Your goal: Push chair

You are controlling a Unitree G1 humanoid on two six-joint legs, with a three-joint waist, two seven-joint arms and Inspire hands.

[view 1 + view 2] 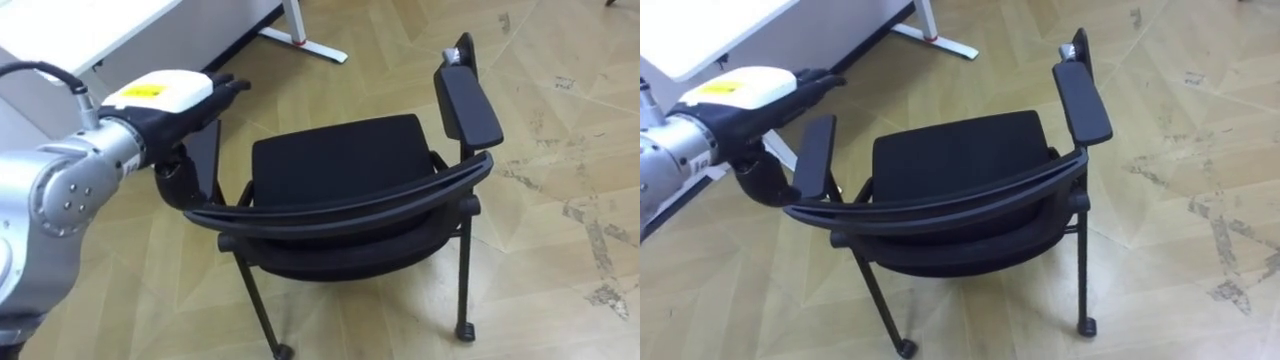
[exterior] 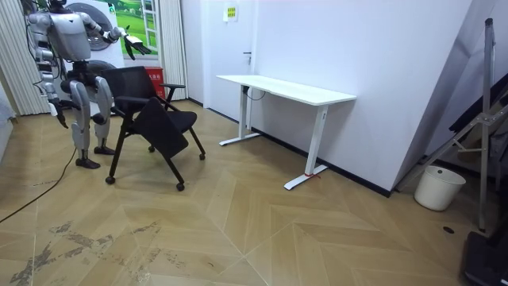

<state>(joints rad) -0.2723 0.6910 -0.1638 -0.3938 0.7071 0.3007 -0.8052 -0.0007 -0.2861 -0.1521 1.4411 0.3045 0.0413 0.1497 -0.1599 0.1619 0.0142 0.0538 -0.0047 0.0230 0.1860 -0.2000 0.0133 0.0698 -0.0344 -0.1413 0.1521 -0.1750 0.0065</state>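
Left hand [image 1: 185,95], fingers straight, reaches over the chair's [image 1: 335,165] left armrest [image 1: 207,160]. Open wood floor [image 1: 560,150] lies between chair and white desk [image 2: 286,89].

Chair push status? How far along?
Done: robot stands behind the black padded chair. In hand: left hand, fingers straight, reaches over its left armrest; contact unclear. Right hand hangs idle. Left: the push itself; chair stands apart from the white desk.
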